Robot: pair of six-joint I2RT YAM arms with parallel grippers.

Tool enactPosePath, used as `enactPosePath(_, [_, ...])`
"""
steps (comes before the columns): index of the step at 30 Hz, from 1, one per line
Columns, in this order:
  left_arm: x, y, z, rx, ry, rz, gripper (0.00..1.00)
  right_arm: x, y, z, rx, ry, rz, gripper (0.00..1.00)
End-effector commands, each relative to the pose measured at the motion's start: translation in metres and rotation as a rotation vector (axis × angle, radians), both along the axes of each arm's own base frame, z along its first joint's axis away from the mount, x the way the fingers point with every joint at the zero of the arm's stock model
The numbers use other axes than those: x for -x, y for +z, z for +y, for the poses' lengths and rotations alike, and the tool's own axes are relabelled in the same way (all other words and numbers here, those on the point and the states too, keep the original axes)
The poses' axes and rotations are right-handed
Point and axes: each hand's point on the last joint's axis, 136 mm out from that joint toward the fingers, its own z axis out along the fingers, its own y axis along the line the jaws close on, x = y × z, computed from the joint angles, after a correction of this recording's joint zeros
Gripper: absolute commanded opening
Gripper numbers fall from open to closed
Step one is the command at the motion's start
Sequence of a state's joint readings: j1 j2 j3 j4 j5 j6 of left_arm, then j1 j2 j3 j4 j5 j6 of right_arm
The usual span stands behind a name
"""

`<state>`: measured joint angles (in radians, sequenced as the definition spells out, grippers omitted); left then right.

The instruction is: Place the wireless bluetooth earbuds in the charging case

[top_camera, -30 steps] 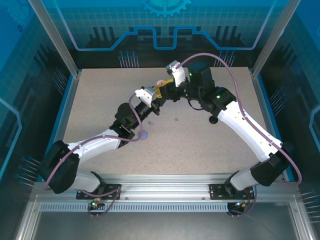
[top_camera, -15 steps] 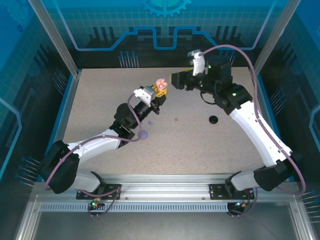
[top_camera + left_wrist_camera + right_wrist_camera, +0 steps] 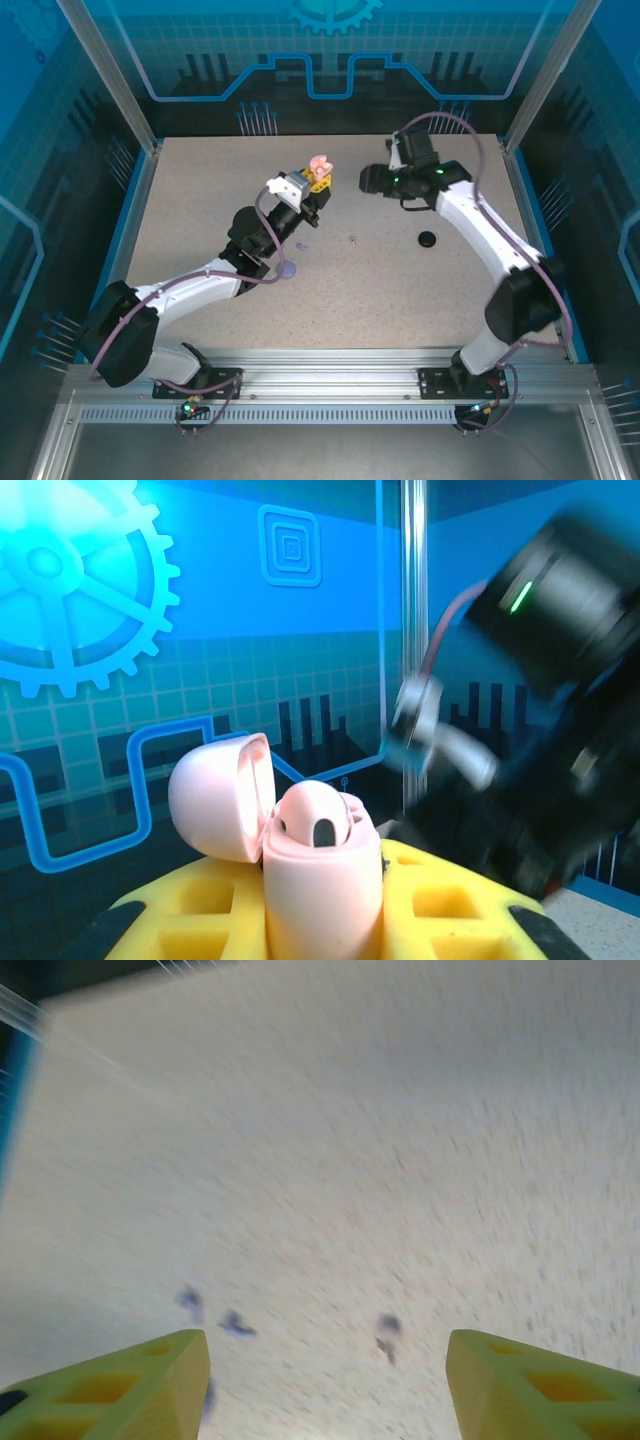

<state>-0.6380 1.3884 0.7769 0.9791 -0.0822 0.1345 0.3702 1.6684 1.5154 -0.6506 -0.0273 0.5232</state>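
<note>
One pink earbud (image 3: 313, 818) sits upright in the open pink charging case (image 3: 322, 890), stem buried in the well, only its smooth rounded head showing. Your left gripper (image 3: 320, 925) pinches that glossy case between yellow fingers (image 3: 440, 900); right of the case, the right gripper (image 3: 325, 1380) hangs spread, blurred, above the speckled table (image 3: 400, 1110).
</note>
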Motion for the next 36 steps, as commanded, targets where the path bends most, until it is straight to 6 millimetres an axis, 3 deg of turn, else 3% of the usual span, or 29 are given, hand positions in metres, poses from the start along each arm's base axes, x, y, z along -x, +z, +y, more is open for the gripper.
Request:
enactPosePath(1, [0.007,0.030,0.010,0.050,0.031,-0.088,0.00,0.016,-0.055,0.002,0.107,0.031,0.169,0.62])
enactPosePath(4, [0.008,0.030,0.011,0.049,0.032,-0.090,0.00,0.018,-0.097,0.013,0.157,0.076,0.282,0.59])
enactPosePath(7, [0.007,0.030,0.011,0.049,0.035,-0.093,0.00,0.020,-0.126,0.017,0.224,0.091,0.352,0.56])
enactPosePath(14, [0.007,0.029,0.010,0.046,0.032,-0.091,0.00,0.026,-0.164,0.032,0.281,0.114,0.426,0.54])
enactPosePath(21, [0.008,0.029,0.010,0.048,0.029,-0.091,0.00,0.022,-0.179,0.040,0.308,0.120,0.441,0.44])
enactPosePath(36, [0.006,0.026,0.010,0.040,0.036,-0.089,0.00,0.026,-0.197,0.046,0.395,0.141,0.469,0.39])
